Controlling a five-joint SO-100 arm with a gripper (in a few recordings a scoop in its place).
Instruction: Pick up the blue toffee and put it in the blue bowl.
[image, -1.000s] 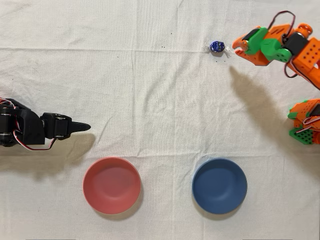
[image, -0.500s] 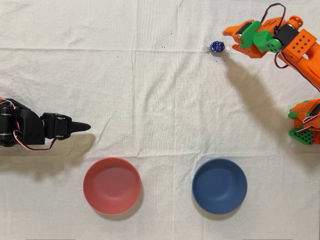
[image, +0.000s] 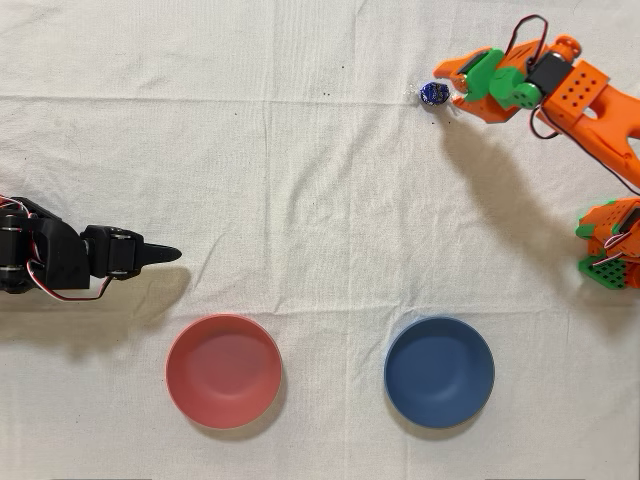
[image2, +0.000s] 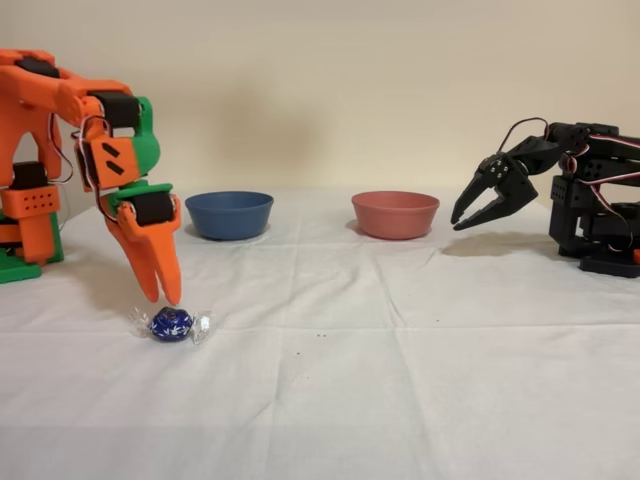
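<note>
Hand (image2: 160, 292) of the orange arm hangs just above the blue toffee (image2: 171, 323), fingers part open and gripping nothing, so the toffee lies ungrasped on the worktop (image2: 400, 380), well apart from the blue bowl (image2: 230, 214).

Orange arm bent over, gripper (image2: 160, 285) pointing steeply down, tips low near the counter (image2: 400, 380). Jaws are part open.

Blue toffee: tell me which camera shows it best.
The fixed view: the blue toffee sits close to that camera, foil and both twisted ends clear, just below the orange fingers. The overhead view shows it small, beside the gripper.
</note>
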